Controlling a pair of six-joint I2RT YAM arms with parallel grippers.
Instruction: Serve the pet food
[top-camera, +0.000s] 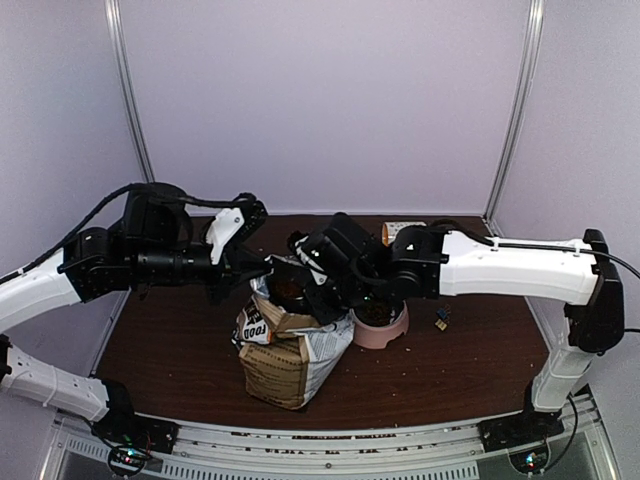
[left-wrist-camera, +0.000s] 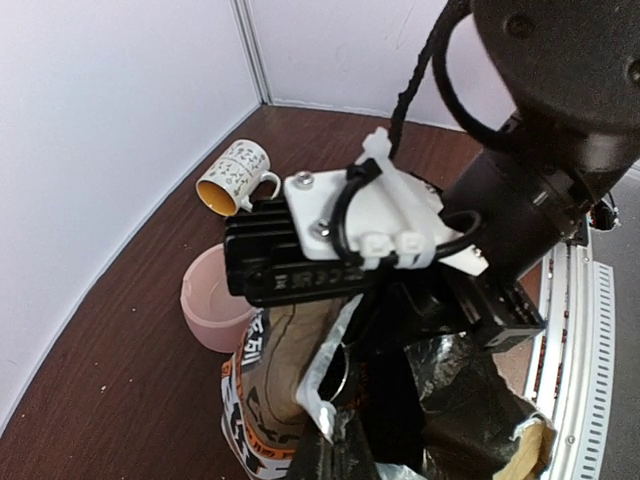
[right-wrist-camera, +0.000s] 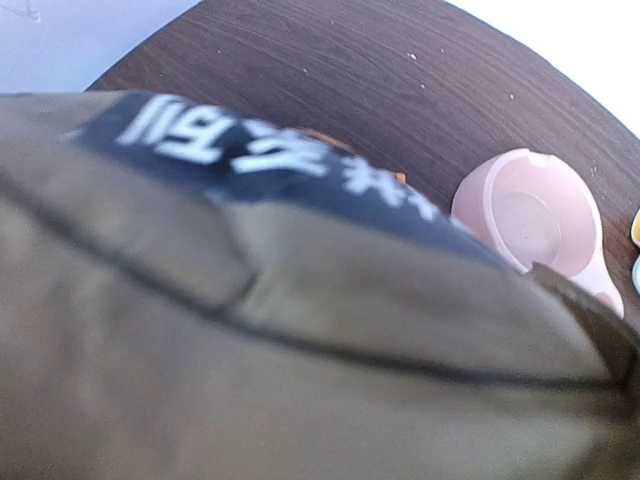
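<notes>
The kraft-brown and white dog food bag (top-camera: 285, 350) stands open at the table's middle. Reddish-brown pet food (top-camera: 288, 291) shows inside its mouth. My left gripper (top-camera: 264, 267) is shut on the bag's top rim; the silver lining (left-wrist-camera: 330, 375) shows beside its dark fingers. My right gripper (top-camera: 312, 278) is at the bag's mouth, its fingers hidden. The right wrist view is filled by the blurred bag (right-wrist-camera: 280, 330). The pink double bowl (top-camera: 392, 330) sits right of the bag with something dark in one compartment; the compartment seen from the wrists (left-wrist-camera: 205, 295) (right-wrist-camera: 530, 215) looks empty.
A patterned mug (left-wrist-camera: 235, 175) lies on its side near the back wall, also in the top view (top-camera: 400, 231). A small dark object (top-camera: 441, 319) lies right of the bowl. My right wrist's black and white camera block (left-wrist-camera: 320, 245) hangs just above the bag.
</notes>
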